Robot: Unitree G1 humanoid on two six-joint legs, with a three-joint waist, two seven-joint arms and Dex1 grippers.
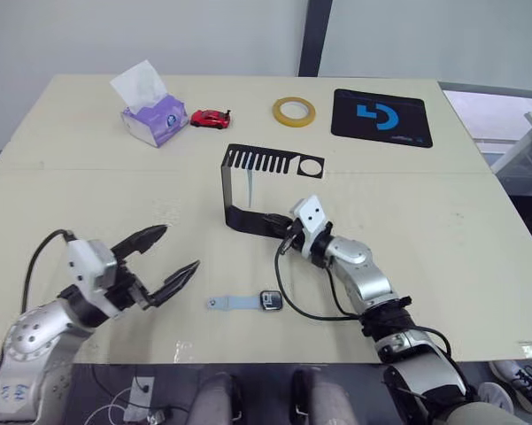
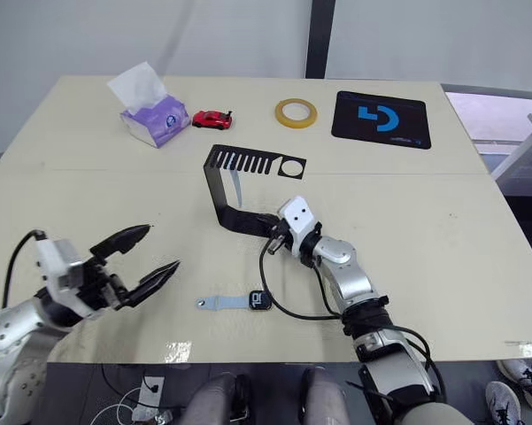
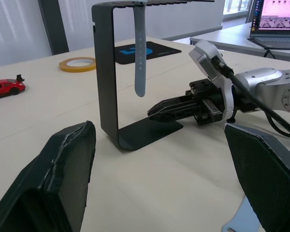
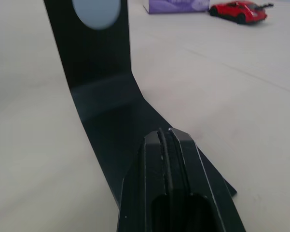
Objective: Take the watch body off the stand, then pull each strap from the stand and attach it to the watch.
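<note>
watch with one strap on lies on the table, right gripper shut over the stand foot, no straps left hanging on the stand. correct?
Not quite: one strap hangs from the stand, as the left wrist view shows. The rest holds: watch on the table with a strap on, right gripper shut over the foot.

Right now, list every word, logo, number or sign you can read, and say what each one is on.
Mouse pad: a blue logo shaped like a "G"; no words readable.
Tissue box: a round label, print too small to read.
Watch body: light marks on the dark screen, too small to read.
Laptop screen: blurred, unreadable.
Toy car, tape roll, stand: no text visible.
</note>
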